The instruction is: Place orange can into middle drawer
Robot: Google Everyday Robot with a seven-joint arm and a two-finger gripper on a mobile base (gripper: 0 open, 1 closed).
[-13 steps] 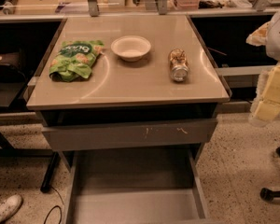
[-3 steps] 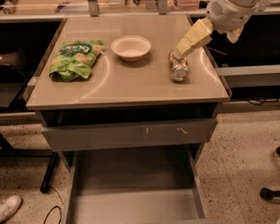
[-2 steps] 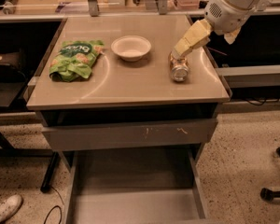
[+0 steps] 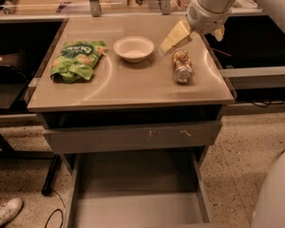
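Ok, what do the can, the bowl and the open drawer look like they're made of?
Orange can: thin metal, going by its shiny silver end and printed body. White bowl: matte, probably paper or foam; can't tell which. Middle drawer: grey painted metal, likely, from its flat floor and thin walls. The end effector hangs by the can's far end.

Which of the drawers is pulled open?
The middle drawer, lower of the two; the scratched drawer above is shut. The gripper hovers by the orange can.

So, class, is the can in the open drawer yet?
No, the can lies on the tabletop right of the bowl, with the gripper close to its far end.
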